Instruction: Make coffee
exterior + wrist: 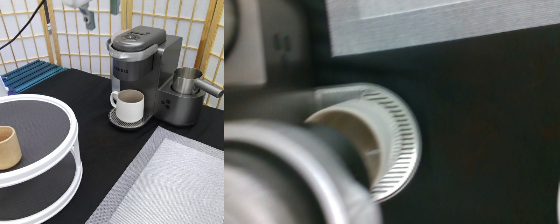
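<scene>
Fingers (89, 19) hang spread apart and empty at the exterior view's top, just above and to the left of the brewer (142, 65), touching nothing. The pod shows in neither view; whether it sits under the brewer's shut lid cannot be told. With the lid down and the mug (130, 105) already on the drip tray (116, 120) under the spout, the work looks to be at the brewing stage. Doing that well probably calls for any touch on the brewer's top to come straight down and lightly, clear of the mug, so that it is not knocked off the tray. The wrist view looks down past the lid into the mug, which appears empty. Counted from the exterior view's left: one blue rack (30, 75), one white two-tier stand (55, 160) with one tan cup (7, 147) on its upper tier, one brewer, one mug, one steel jug (187, 80), and one grey mat (175, 185) on the black tabletop (95, 95).
</scene>
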You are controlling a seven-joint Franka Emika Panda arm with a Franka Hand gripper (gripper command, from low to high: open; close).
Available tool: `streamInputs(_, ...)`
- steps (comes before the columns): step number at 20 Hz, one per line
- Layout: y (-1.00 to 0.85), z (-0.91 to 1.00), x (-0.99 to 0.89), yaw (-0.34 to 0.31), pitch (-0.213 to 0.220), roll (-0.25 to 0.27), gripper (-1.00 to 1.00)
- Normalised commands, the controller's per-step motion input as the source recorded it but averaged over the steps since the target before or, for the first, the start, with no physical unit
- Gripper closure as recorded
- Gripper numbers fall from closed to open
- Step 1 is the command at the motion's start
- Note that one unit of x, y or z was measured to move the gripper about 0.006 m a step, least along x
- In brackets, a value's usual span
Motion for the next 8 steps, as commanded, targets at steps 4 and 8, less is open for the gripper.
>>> streamInputs(4,-0.48,-0.38,-0.39,0.005,-0.049,-0.109,-1.00)
streamInputs(8,0.00,0.00,0.00,0.000,0.000,0.002,-1.00)
